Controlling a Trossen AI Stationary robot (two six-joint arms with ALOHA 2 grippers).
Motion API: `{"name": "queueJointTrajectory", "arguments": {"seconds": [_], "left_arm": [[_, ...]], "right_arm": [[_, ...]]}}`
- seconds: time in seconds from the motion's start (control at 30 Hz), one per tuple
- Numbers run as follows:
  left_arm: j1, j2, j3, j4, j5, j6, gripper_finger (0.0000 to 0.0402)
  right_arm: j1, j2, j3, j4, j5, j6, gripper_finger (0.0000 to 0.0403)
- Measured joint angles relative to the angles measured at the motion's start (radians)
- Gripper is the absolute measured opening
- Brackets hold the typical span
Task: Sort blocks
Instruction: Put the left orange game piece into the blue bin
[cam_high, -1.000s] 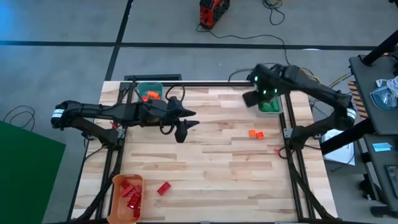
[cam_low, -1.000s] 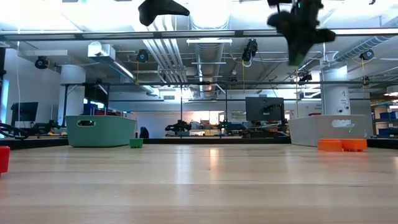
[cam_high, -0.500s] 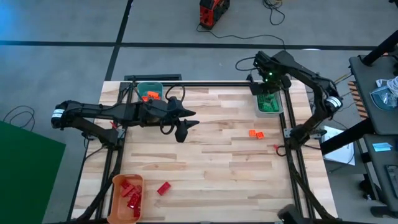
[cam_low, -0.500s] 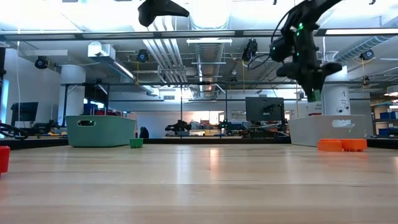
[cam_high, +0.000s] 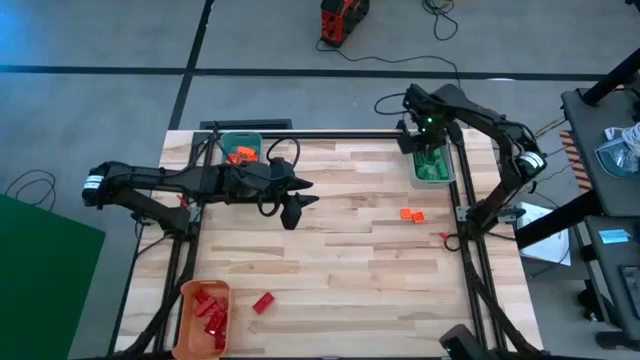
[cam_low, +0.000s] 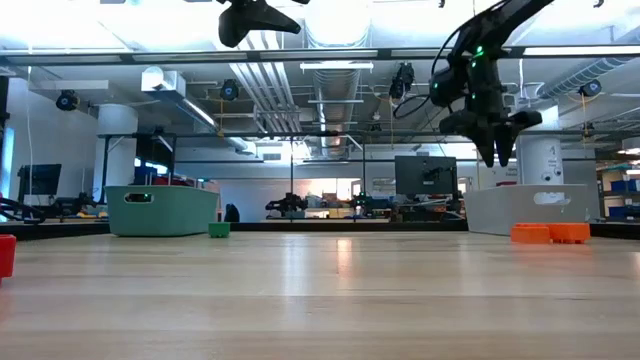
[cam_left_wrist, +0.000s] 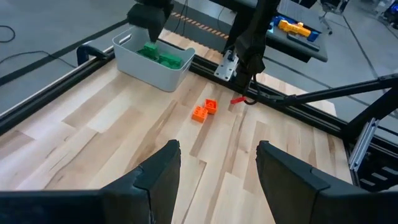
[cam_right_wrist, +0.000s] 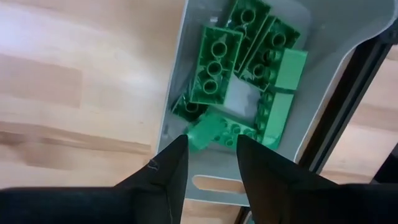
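Observation:
My right gripper (cam_right_wrist: 211, 140) hangs open over the near end of the grey bin (cam_high: 447, 180) at the table's far right. Several green blocks (cam_right_wrist: 216, 73) lie in that bin, one (cam_right_wrist: 208, 130) just beyond the fingertips, touching neither finger. My left gripper (cam_left_wrist: 217, 146) hangs open and empty above the table's middle (cam_high: 292, 212). Two orange blocks (cam_high: 411, 214) lie on the table right of centre, a red block (cam_high: 263, 302) near the front left, and a green block (cam_low: 218, 229) by the teal bin.
The teal bin (cam_high: 226, 141) at the far left holds orange blocks. The orange bin (cam_high: 186, 296) at the near left corner holds red blocks. A small red piece (cam_high: 445, 238) lies by the right rail. Bare wood stretches between the bins.
My right gripper has gone down and toward the table's far edge over the grey bin, carrying a green block. It has then opened and let the block go, which no longer shows between its fingers.

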Motion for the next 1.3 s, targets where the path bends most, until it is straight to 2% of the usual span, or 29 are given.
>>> {"name": "queueJointTrajectory", "arguments": {"seconds": [0.23, 0.4, 0.7, 0.83, 1.0, 1.07, 1.2, 1.3], "left_arm": [[0.034, 0.0, 0.0, -0.045, 0.0, -0.061, 0.0187], [0.062, 0.0, 0.0, -0.077, 0.001, -0.07, 0.0187], [0.068, 0.0, 0.0, -0.082, 0.001, -0.056, 0.0187], [0.068, 0.0, 0.0, -0.082, 0.001, -0.055, 0.0187], [0.068, -0.001, 0.0, -0.068, 0.003, -0.081, 0.0187], [0.068, -0.005, 0.0, -0.051, 0.041, -0.1, 0.0187], [0.068, -0.013, 0.0, -0.011, 0.146, -0.117, 0.0187], [0.066, -0.013, 0.0, -0.011, 0.167, -0.14, 0.0187]], "right_arm": [[0.033, -0.141, 0.0, 0.019, 0.0, 0.011, 0.0112], [0.103, -0.265, 0.0, 0.042, 0.0, 0.05, 0.0101], [0.345, -0.407, 0.0, 0.044, -0.012, 0.146, 0.0079], [0.465, -0.422, 0.0, 0.042, -0.015, -0.016, 0.0075], [0.561, -0.422, -0.015, -0.044, -0.049, -0.451, 0.0086], [0.579, -0.422, -0.037, -0.055, -0.084, -0.583, 0.0092], [0.583, -0.422, -0.119, -0.008, -0.185, -0.61, 0.0107], [0.593, -0.422, -0.206, 0.036, -0.212, -0.635, 0.0121]]}}
